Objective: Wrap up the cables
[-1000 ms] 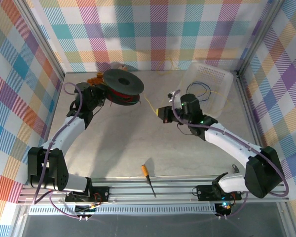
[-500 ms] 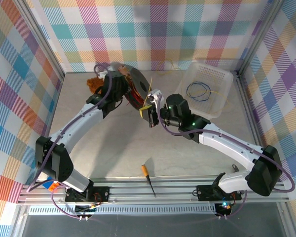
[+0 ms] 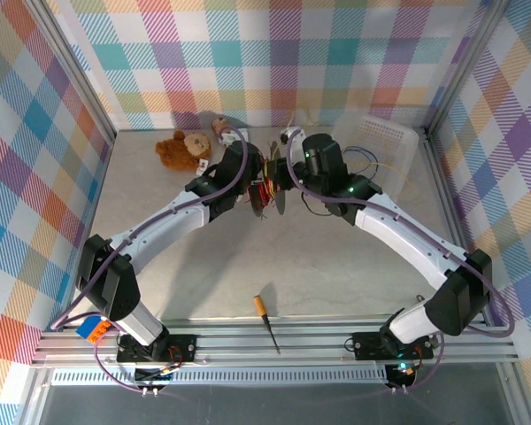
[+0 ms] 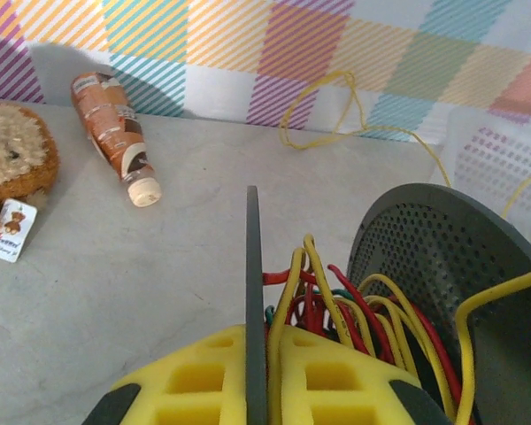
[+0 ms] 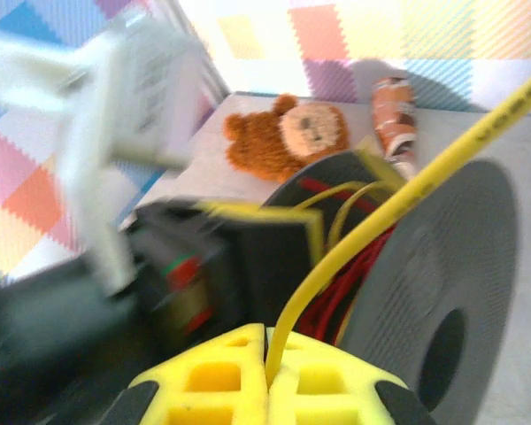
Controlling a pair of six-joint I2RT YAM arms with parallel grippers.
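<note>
**Tools.** The left tool has its yellow pads together, clamped on the thin edge of one flange of a dark spool that stands on edge. The right tool has its pads together, pinching one yellow cable. This cable runs straight up and to the right, across the spool's other flange. Seen from overhead, both tools meet at the spool at the far middle of the worktop, with the left tool on its left and the right tool on its right.

**Obstructions.** In the right wrist view the left arm, blurred, covers the spool's left side.

**Surroundings, counted.**
- One teddy bear sits at the far left.
- One small bottle lies on its side by the far wall.
- One clear perforated basket stands at the far right, just beyond the right arm.
- One orange-handled screwdriver lies at the near edge, well apart from everything else.

**Cables**. Several thin yellow strands, mixed with red ones, are wound loosely between the spool's flanges. One further yellow loop lies on the worktop against the far wall.
</note>
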